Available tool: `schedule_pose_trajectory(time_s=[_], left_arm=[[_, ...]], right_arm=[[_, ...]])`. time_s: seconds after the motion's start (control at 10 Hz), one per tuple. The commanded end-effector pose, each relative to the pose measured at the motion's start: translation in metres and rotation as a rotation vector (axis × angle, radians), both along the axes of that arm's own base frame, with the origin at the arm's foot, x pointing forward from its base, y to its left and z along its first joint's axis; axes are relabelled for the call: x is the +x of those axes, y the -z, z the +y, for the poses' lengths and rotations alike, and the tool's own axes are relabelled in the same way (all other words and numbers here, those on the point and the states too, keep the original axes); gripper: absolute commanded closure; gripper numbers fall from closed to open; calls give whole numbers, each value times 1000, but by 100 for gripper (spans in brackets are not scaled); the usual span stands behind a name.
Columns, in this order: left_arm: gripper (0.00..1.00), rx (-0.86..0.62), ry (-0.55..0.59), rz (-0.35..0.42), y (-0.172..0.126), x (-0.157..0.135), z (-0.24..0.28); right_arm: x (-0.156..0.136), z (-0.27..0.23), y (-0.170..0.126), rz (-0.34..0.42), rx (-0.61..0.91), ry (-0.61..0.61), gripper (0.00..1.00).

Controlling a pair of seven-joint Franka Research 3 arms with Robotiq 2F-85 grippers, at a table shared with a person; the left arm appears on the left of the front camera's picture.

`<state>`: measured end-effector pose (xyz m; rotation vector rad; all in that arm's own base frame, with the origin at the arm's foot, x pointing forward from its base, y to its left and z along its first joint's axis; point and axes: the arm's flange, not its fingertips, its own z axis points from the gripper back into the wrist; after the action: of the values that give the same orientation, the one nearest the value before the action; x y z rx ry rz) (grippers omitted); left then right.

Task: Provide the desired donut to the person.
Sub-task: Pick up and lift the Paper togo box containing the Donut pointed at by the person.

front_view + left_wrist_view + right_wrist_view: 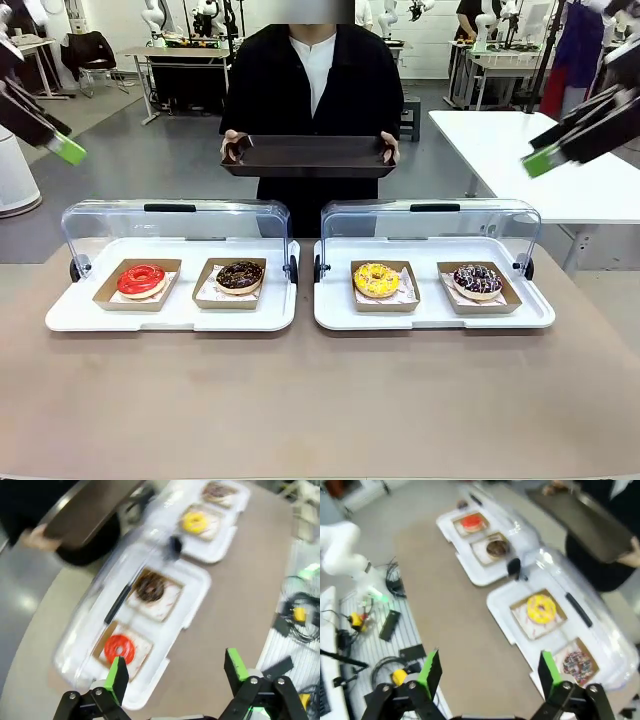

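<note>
While my left hand hangs high off the left side of the desk with its two fingers spread wide and nothing between them, my right hand hangs high off the right side, fingers just as far apart and empty. Both are well apart from the donuts. Two white trays lie side by side on the desk, each with a clear lid tipped up along its far edge. In the left tray a red donut sits in a brown card holder, a chocolate donut in another just beside it. In the right tray lie a yellow donut and a dark sprinkled donut. Across the desk the person holds a dark serving tray level with both hands. Which donut is wanted I cannot tell.
</note>
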<state>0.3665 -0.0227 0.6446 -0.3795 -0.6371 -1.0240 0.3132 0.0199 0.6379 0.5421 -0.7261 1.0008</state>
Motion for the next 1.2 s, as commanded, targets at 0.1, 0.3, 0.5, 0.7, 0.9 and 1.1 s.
schedule_pose_trajectory(time_s=[0.1,0.3,0.5,0.7,0.9,1.1], left_arm=[[0,-161,257,20,-24,26,61],[0,-310,330,-16,-19,32,103],[0,-451,369,-33,-8,36,132],[0,-531,356,-53,3,35,135],[0,-525,324,-58,9,33,130],[0,-479,292,-46,19,35,128]], right_arm=[[31,-40,-15,17,211,-141,0],[40,-73,-14,2,306,-227,0],[45,-96,-2,15,355,-336,0],[50,-114,16,16,376,-323,0],[50,-115,23,19,355,-294,0],[52,-113,26,34,331,-258,0]])
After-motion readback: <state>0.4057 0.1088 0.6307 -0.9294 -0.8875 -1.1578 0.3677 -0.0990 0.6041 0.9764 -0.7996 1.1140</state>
